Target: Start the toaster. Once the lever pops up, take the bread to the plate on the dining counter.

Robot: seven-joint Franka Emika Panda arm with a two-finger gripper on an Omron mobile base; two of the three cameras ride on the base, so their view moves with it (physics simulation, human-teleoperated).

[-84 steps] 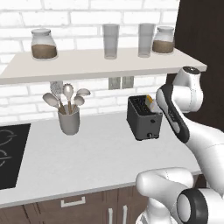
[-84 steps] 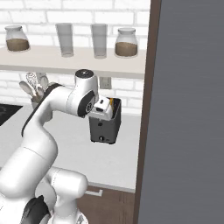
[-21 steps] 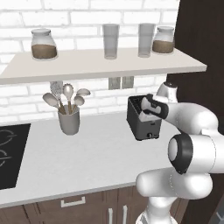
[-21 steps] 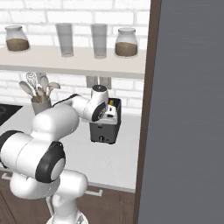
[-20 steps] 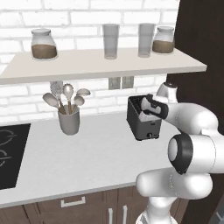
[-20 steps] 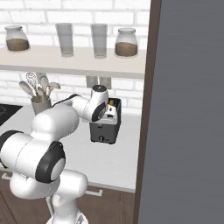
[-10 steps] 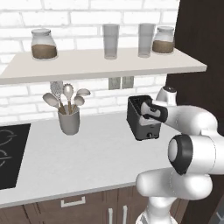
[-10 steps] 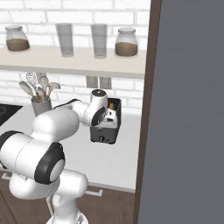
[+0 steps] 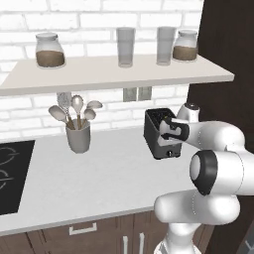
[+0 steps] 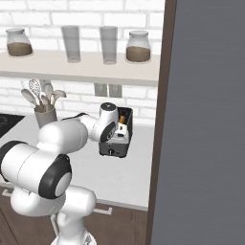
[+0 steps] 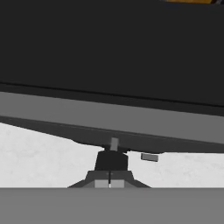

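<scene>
The small boxy dark grey-black toaster (image 9: 159, 133) is sitting on the pale grey speckled bench (image 9: 89, 176), close to the white brick wall. The white robot arm with dark joints is bending round so its gripper (image 9: 170, 133) is pressing against the front end of the toaster. The jaws are shut tight together, with nothing between them. In the hand view the closed gripper (image 11: 110, 180) is sitting right on top of a small black lever (image 11: 114, 143) that is sticking out from the toaster (image 11: 113, 78). In the right base view a bit of orange-brown crust of the bread (image 10: 122, 117) is peeking out of the top of the toaster (image 10: 118, 136), just beside the gripper (image 10: 115, 131). A grey cup full of pale spoons and a spatula (image 9: 78, 130) is standing on the bench well to the left of the toaster. A pale shelf (image 9: 114, 72) is hanging above the toaster, and two glass jars with brown stuff and two clear glasses are standing on it. A black hob (image 9: 12, 174) is lying far to the left of the toaster.
</scene>
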